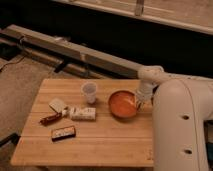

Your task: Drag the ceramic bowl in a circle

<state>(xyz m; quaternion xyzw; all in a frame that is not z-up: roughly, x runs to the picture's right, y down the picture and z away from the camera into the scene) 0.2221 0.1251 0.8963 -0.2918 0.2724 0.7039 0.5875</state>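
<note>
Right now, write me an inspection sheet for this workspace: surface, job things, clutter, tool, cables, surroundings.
Surface: wooden table, nothing spilled seen.
Job's things: ceramic bowl, orange-red, upright on the table's right half.
Clutter: plastic cup left of the bowl, apart from it; white packet, white box, reddish-brown item and dark bar grouped at the left.
Tool: tool shut, down at the bowl's right rim; whether it pinches the rim cannot be told.
Cables: dark line on the floor left of the table, possibly a cable.
Surroundings: long pale rail behind the table; robot body at the right.
</note>
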